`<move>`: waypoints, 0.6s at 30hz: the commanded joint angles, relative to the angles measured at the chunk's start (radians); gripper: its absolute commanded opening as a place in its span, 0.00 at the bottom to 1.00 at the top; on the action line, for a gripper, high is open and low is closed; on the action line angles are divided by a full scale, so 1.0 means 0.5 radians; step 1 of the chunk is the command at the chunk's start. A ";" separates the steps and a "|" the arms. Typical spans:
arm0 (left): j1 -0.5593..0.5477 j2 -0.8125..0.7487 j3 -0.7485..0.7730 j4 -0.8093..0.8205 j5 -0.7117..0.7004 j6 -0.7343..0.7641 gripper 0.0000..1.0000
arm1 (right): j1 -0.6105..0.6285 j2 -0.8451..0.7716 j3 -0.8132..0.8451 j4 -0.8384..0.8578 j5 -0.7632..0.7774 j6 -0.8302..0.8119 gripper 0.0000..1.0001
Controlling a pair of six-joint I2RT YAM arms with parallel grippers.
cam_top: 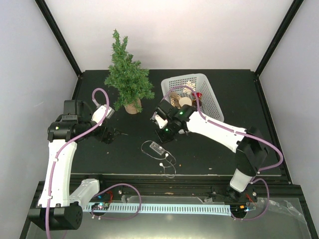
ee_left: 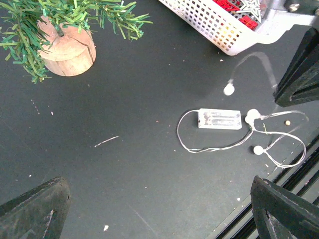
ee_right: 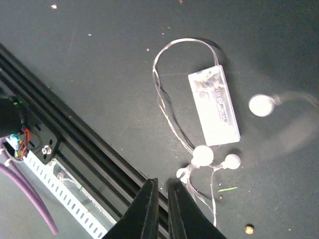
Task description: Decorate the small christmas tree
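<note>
Left wrist alone shows an apparent crack in the tree stump (ee_left: 67, 50).

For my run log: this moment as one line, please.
left claw open | right claw nearly shut above light string | small christmas tree bare

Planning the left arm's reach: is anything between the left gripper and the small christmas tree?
Nothing visible does. Only bare table separates the open left gripper from the small christmas tree; the light string and white basket lie off to the right.
</note>
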 commanded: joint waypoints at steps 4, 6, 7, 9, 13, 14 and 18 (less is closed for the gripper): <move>-0.013 -0.018 0.015 0.009 -0.015 0.024 0.99 | 0.013 0.059 -0.013 -0.028 0.089 0.003 0.18; -0.014 -0.018 0.015 0.010 -0.013 0.029 0.99 | 0.013 0.052 -0.016 -0.040 0.103 0.002 0.30; -0.013 -0.018 0.015 0.009 -0.014 0.030 0.99 | 0.013 0.041 -0.006 -0.052 0.124 0.001 0.34; -0.012 -0.018 0.015 0.009 -0.015 0.033 0.99 | 0.013 0.001 0.035 -0.106 0.228 0.003 0.38; -0.013 -0.018 0.012 0.009 -0.016 0.042 0.99 | -0.014 -0.133 0.102 -0.193 0.563 0.029 0.56; -0.012 -0.016 0.012 0.007 -0.013 0.042 0.99 | -0.047 -0.139 0.118 -0.216 0.616 0.041 0.57; -0.013 -0.012 0.012 0.012 -0.010 0.041 0.99 | -0.297 -0.184 0.077 -0.159 0.667 0.109 0.58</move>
